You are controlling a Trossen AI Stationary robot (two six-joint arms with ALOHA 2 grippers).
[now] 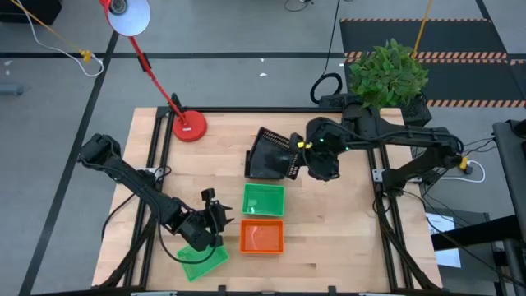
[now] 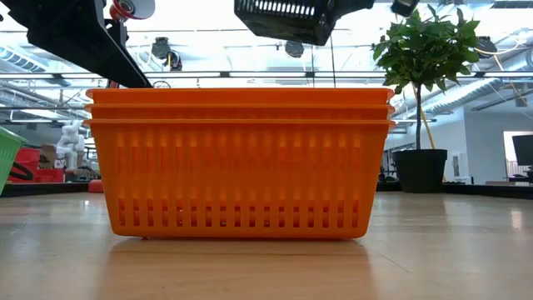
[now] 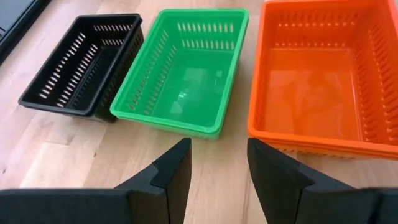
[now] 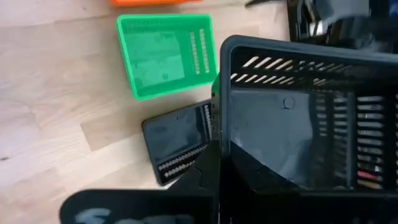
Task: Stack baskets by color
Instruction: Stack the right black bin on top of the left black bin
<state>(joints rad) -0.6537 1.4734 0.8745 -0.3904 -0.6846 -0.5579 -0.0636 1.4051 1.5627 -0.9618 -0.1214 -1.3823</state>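
My right gripper (image 1: 306, 158) is shut on a black basket (image 1: 275, 152), which hangs tipped above a second black basket (image 4: 177, 143) resting on the table. Toward the near edge stand a green basket (image 1: 263, 200) and then stacked orange baskets (image 1: 261, 237), both flat on their bases. Another green basket (image 1: 201, 259) lies at the near left, partly under my left gripper (image 1: 212, 215). That gripper is open with nothing between its fingers (image 3: 171, 168) and faces the row of baskets. In the low view the orange stack (image 2: 241, 162) fills the middle and the held black basket (image 2: 287, 18) shows at the top. My right gripper holds the black basket by one side wall (image 4: 219, 140). The wall stands between its fingers, and both fingers are showing. The fingers slant down from the table's right side. The basket is lifted clear and tipped, its open inside toward the wrist camera.
A red lamp base (image 1: 189, 126) with its slanting stem stands at the far left of the table. A potted plant (image 1: 388, 72) stands beyond the far right corner. Bare wood (image 1: 345, 238) lies to the right of the orange and green baskets.
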